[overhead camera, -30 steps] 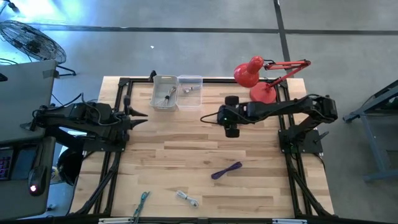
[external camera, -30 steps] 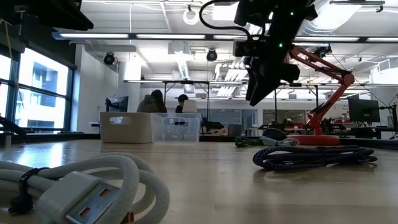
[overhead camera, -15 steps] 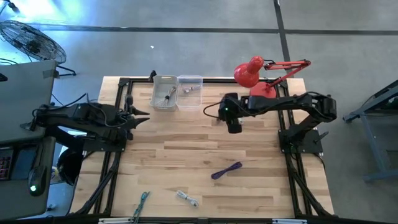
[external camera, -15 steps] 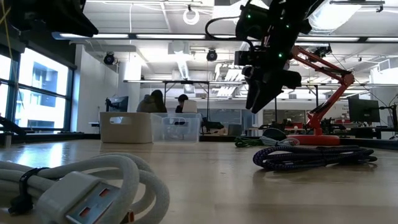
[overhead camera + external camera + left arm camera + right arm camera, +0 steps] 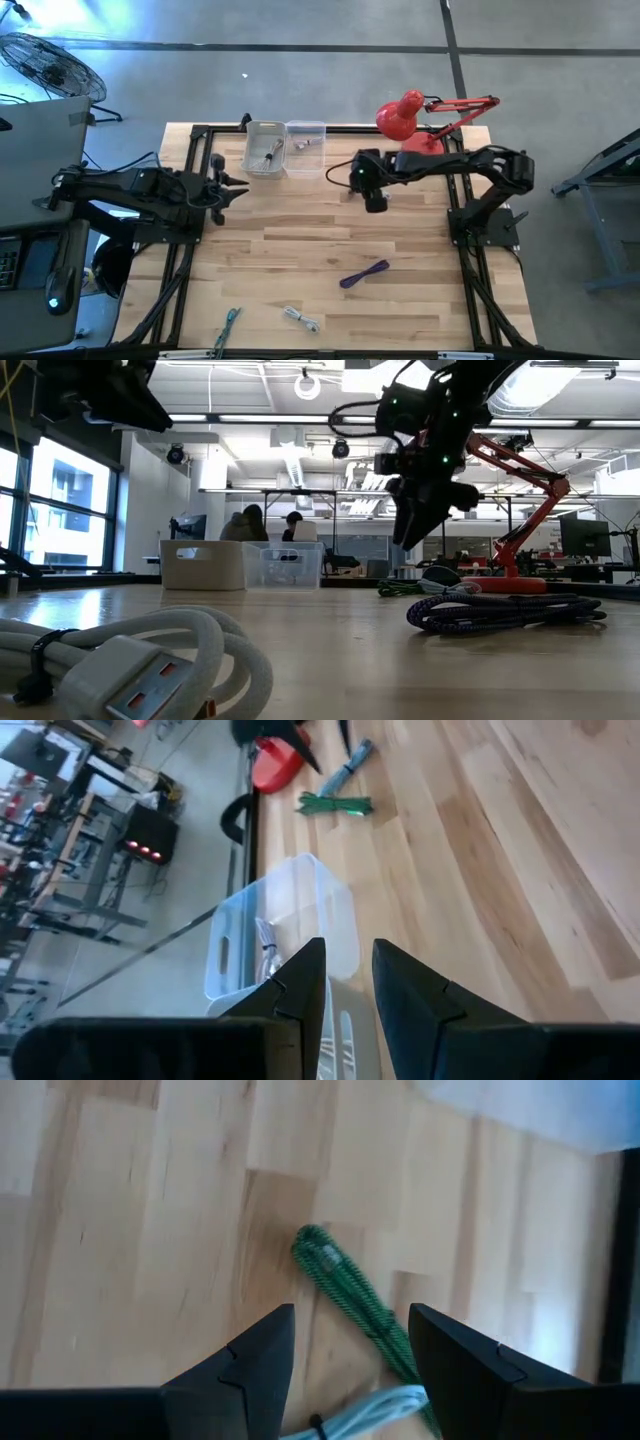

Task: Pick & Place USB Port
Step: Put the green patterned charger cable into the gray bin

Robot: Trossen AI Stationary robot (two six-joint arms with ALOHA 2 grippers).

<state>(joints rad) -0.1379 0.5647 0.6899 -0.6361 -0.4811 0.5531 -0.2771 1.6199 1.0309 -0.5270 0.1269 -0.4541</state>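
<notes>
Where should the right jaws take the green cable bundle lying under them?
Across the middle of the green cable bundle, coming straight down from above. It lies flat on the wooden table as a long narrow coil, so its slim width fits between the open jaws of the right gripper, which probably needs turning to close across it. Avoid the end touching the white cable.

The whole table (image 5: 300,240) and both arms are seen straight down from overhead. From table height, the top is viewed level, with a white cable (image 5: 130,660) close by and the room behind. The clear bins (image 5: 285,935) are faced by the left wrist camera; these also appear in the overhead and level views. The wood and a green cable (image 5: 350,1295) are seen closely from the right wrist.
</notes>
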